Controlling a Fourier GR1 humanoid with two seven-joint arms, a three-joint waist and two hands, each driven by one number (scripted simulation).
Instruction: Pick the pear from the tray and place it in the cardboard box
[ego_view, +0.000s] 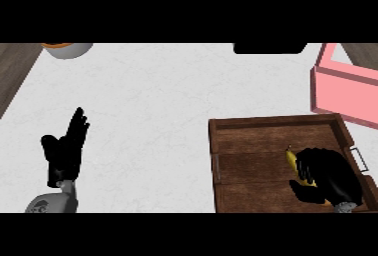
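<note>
1. Counter (170, 100): white, faintly marbled top that fills most of the head view; a strip of dark wood-grain surface borders it at the far left

2. Tray (251, 165): brown wooden, rectangular, with a raised rim; sits on the counter at the lower right; a small metal handle (359, 159) shows on its right side

3. Cardboard box (347, 95): pink, open-topped, at the right edge of the view, just beyond the tray's far right corner and partly cut off by the frame

4. Right hand (328, 175): black, inside the tray over its right half; fingers curled down and closed round the pear, hiding most of it; a bit of grey wrist shows at the lower edge

5. Left hand (65, 147): black, at the lower left over bare counter, well apart from the tray; fingers straight and together, pointing away from the robot, thumb out to the side, holding nothing; grey forearm below it

6. Bowl (68, 50): grey, with something orange inside, at the far left corner of the counter, cut off by the top edge

7. Dark object (269, 48): black, flat shape at the far edge, right of centre; cannot tell what it is

8. Pear (293, 159): yellow, in the tray; only a narrow sliver shows at the left edge of the right hand's curled fingers; whether it touches the tray floor cannot be told
</note>
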